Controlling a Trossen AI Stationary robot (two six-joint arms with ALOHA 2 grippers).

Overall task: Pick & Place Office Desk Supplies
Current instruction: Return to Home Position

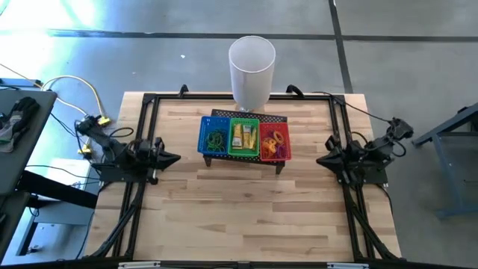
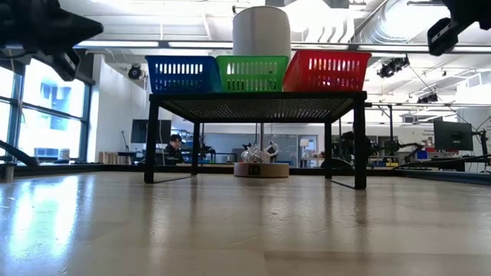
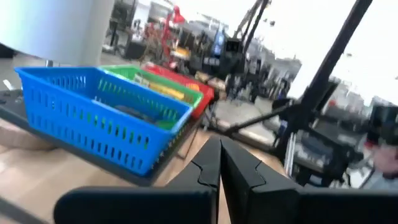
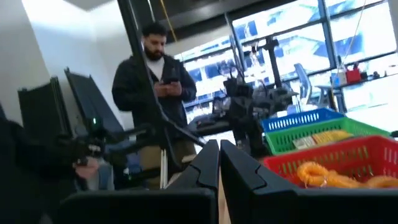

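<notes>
- Shut tight right before its wrist camera, the left gripper (image 3: 219, 144) presses its dark fingers (image 3: 206, 169) tip to tip; only a hairline seam shows and nothing is held.
- From overhead, that gripper sits at the table's 9 o'clock side, pointing toward the middle.
- The right gripper (image 4: 219, 146) mirrors it at 3 o'clock, its pincer likewise closed to a thin seam and empty.
- The wooden table (image 1: 246, 217) lies bare between the two arms and toward 6 o'clock.
- A black mesh stand (image 2: 257, 97) on four legs stands toward 12 o'clock from the table's centre, well apart from both grippers.
- Three bins sit side by side on top of the stand: the blue bin (image 1: 203, 142) toward 9 o'clock, the green bin (image 1: 255, 138) in the middle, and the red bin (image 1: 265, 146) toward 3 o'clock.
- The red bin sits a touch toward 6 o'clock, out of line with the other two.
- Green and dark band loops (image 1: 216, 140) lie in the blue bin.
- Yellow rectangular pieces (image 1: 238, 135) lie in the green bin.
- Orange loops (image 1: 278, 139) lie in the red bin.
- A tall white cylinder (image 1: 252, 71) stands just beyond the stand at 12 o'clock, at the table's far edge.
- In the right wrist view a person (image 4: 155, 81) in a dark jacket stands beyond the table, head bent to a phone held in both hands.
</notes>
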